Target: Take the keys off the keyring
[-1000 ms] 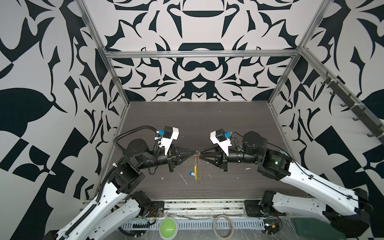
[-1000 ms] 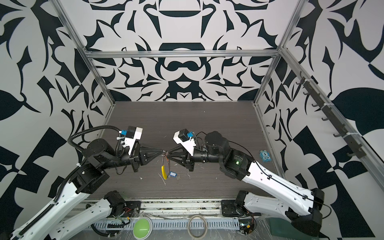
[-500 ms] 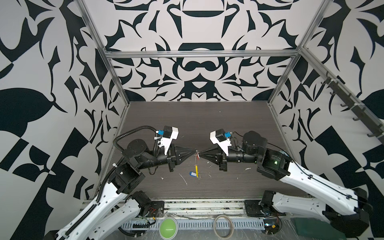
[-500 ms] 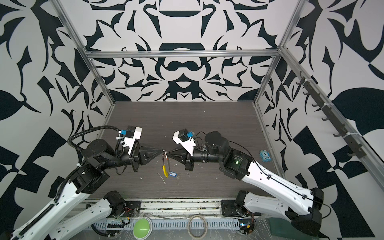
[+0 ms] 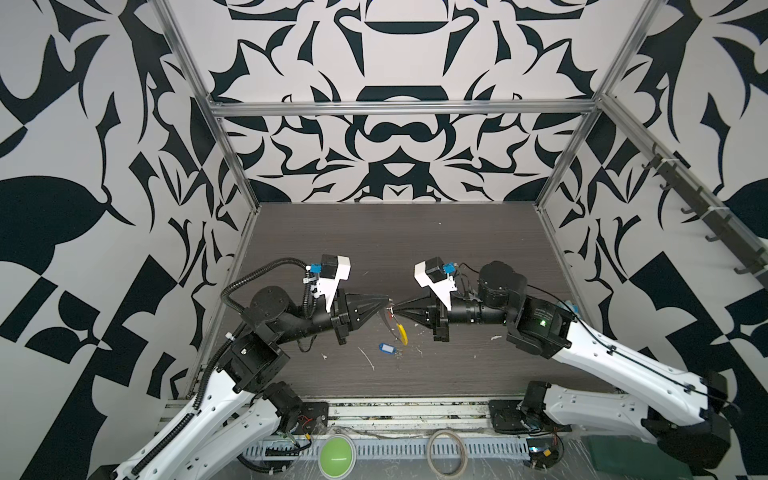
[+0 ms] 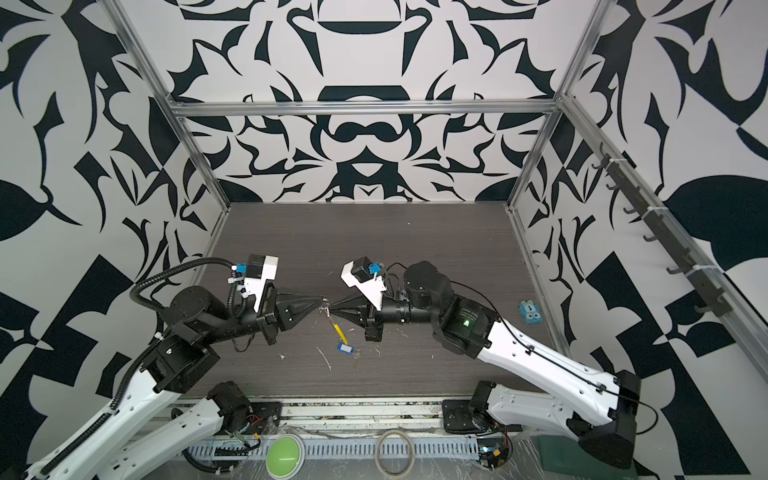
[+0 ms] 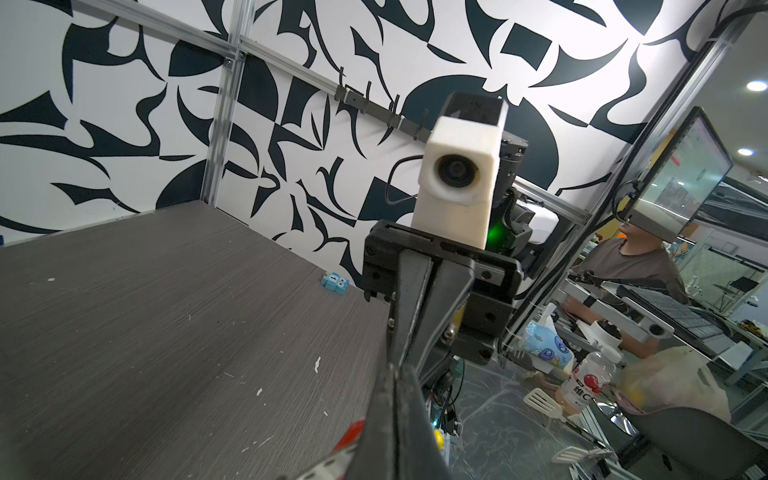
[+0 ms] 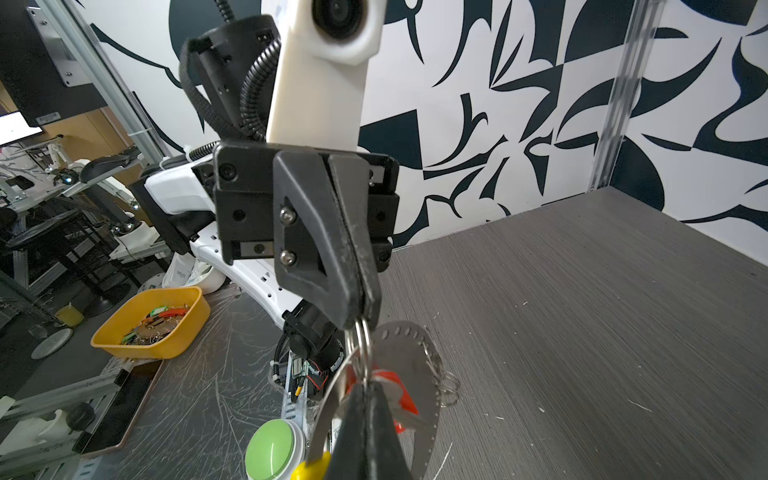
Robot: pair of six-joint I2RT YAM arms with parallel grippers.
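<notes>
Meeting tip to tip above the middle of the table (image 5: 415,249), the left gripper (image 5: 387,306) and right gripper (image 5: 398,308) both have their jaws closed. In the right wrist view, the left gripper pinches the silver rings of the red-tagged keys (image 8: 399,392). The right gripper is closed just beside the red tag, and what it pinches cannot be told. The keyring (image 5: 401,333) hangs below the tips, yellow sleeve downward. The blue-tagged keys (image 5: 386,348) lie on the table beneath.
</notes>
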